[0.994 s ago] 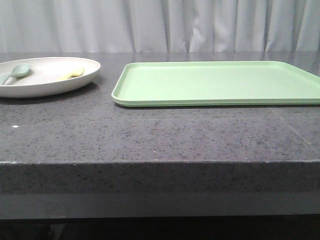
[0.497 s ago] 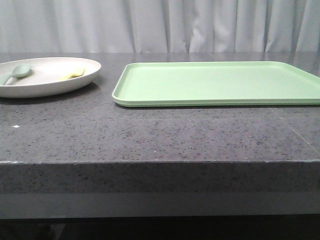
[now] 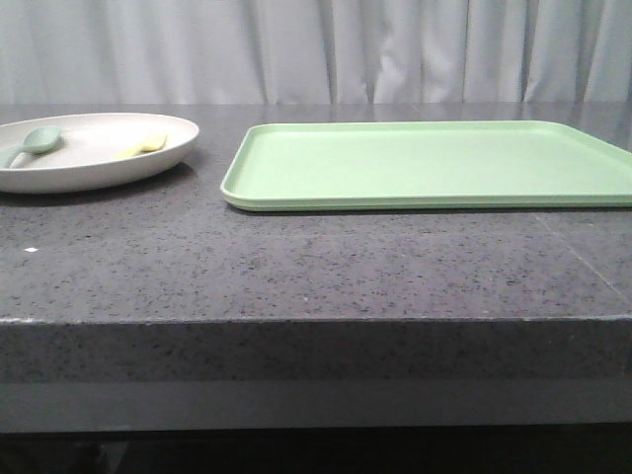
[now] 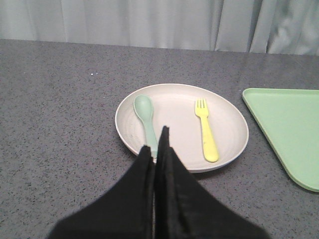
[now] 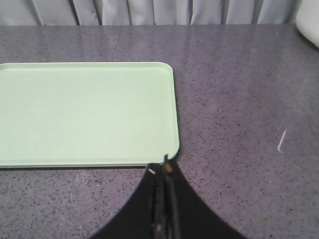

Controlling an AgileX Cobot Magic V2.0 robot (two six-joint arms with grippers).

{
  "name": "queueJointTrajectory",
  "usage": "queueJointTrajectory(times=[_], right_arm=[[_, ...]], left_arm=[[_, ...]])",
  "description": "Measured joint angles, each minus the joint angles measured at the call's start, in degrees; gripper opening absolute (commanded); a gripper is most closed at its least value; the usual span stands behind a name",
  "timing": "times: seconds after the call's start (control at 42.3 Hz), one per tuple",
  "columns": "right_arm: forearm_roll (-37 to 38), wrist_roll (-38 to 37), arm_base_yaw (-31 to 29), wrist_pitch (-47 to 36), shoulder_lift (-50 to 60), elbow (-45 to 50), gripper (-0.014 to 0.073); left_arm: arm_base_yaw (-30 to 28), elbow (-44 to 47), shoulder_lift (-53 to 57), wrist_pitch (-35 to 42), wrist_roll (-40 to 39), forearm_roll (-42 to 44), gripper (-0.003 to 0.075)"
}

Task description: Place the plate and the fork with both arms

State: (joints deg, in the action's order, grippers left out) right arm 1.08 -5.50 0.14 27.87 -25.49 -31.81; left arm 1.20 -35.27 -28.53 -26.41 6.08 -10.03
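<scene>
The off-white plate (image 3: 99, 163) sits at the table's far left, and its rim shows in the left wrist view (image 4: 234, 149). On it lie the pale yellow fork (image 4: 206, 130), also seen from the front (image 3: 141, 146), and a grey-green spoon (image 4: 146, 117). My left gripper (image 4: 158, 142) is shut and empty, its tips over the plate's near rim beside the spoon handle. My right gripper (image 5: 166, 164) is shut and empty, just off the near right corner of the light green tray (image 5: 84, 112). Neither gripper shows in the front view.
The light green tray (image 3: 425, 163) lies right of the plate; one corner shows in the left wrist view (image 4: 289, 129). Grey speckled tabletop (image 3: 296, 267) runs to a front edge. A curtain hangs behind. A white object (image 5: 309, 20) sits at the far right corner.
</scene>
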Motion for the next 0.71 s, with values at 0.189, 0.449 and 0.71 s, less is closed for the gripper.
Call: queueJointTrajectory(times=[0.189, 0.449, 0.71], right_arm=[[0.0, 0.0, 0.0, -0.1, 0.0, 0.0, -0.0054], [0.7, 0.0, 0.0, -0.2, 0.0, 0.0, 0.0458], [1.1, 0.0, 0.0, -0.2, 0.0, 0.0, 0.0561]], left_arm=[[0.0, 0.0, -0.2, 0.1, 0.0, 0.0, -0.0018], [0.0, 0.0, -0.2, 0.7, 0.0, 0.3, 0.0274], [0.0, 0.0, -0.2, 1.6, 0.0, 5.8, 0.0619]])
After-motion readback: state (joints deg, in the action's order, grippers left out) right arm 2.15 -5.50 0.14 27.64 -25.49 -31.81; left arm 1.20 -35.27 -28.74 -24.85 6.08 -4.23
